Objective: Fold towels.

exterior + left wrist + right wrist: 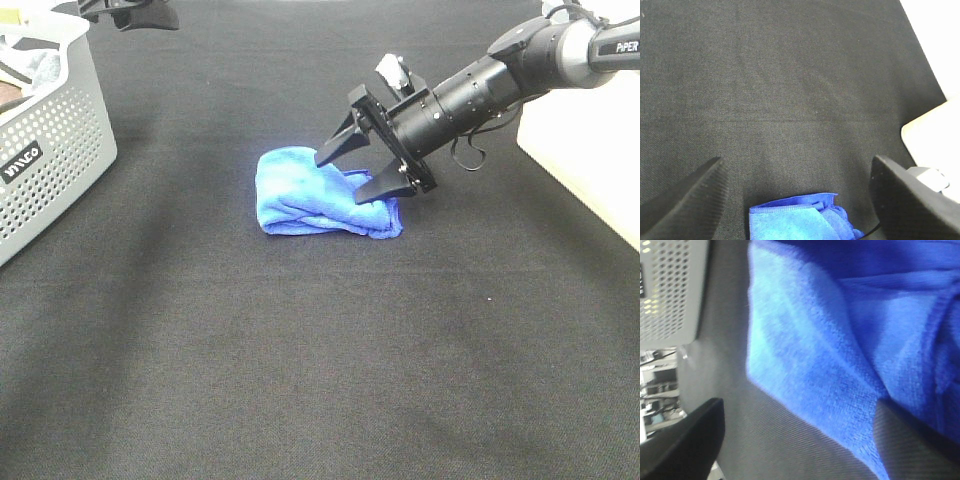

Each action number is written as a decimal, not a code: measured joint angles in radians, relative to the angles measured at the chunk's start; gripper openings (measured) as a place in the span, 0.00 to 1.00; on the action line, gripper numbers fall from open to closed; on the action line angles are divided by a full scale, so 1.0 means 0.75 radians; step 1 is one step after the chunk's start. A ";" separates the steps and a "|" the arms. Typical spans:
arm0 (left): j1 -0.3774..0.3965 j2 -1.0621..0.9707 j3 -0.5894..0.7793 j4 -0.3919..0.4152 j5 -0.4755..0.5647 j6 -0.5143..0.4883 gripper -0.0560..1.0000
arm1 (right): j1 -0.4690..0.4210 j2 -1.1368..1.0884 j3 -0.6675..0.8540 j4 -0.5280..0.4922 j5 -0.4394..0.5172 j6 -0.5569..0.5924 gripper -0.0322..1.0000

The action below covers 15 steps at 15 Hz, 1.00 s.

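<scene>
the blue towel (325,193) lies in a small folded bundle mid-cloth on the black table (300,380), so i judge the folding mostly done, though its near edge looks lumpy. my right claw (356,172) is spread wide over the towel's right end, gripping nothing as far as i can tell. my left claw (800,200) hangs open and empty, well back from it.

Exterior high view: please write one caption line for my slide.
Right gripper, jaws open, over a folded blue towel on black cloth; grey basket at left.

"PiPER" on right arm (600,45) — basket (50,140) label legible.
</scene>
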 joint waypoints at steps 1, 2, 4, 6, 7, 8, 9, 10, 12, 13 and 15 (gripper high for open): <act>0.000 0.000 0.000 0.000 0.017 -0.001 0.75 | 0.000 0.000 0.000 -0.025 -0.004 0.025 0.78; 0.000 0.000 0.000 0.001 0.035 -0.001 0.75 | 0.000 -0.004 0.000 -0.037 -0.004 0.036 0.78; 0.000 -0.008 0.000 0.037 0.095 0.035 0.75 | 0.001 -0.065 0.000 -0.128 -0.003 0.057 0.78; 0.000 -0.053 0.000 0.144 0.193 0.059 0.75 | 0.001 -0.153 0.000 -0.271 0.000 0.111 0.78; 0.000 -0.083 0.000 0.196 0.243 0.060 0.75 | 0.001 -0.192 0.000 -0.352 0.003 0.157 0.78; 0.000 -0.113 0.000 0.244 0.297 0.061 0.75 | 0.001 -0.211 0.000 -0.397 0.007 0.181 0.78; 0.000 -0.148 0.000 0.292 0.361 0.063 0.75 | 0.001 -0.275 0.000 -0.504 0.037 0.245 0.78; 0.000 -0.177 0.000 0.324 0.423 0.063 0.75 | 0.001 -0.311 0.000 -0.555 0.067 0.279 0.78; 0.000 -0.231 0.000 0.387 0.571 0.040 0.75 | 0.001 -0.369 0.000 -0.608 0.112 0.320 0.78; 0.000 -0.264 0.004 0.401 0.623 0.027 0.75 | 0.001 -0.432 0.000 -0.636 0.144 0.340 0.78; 0.000 -0.348 0.053 0.437 0.701 0.021 0.75 | 0.001 -0.527 0.009 -0.681 0.148 0.347 0.77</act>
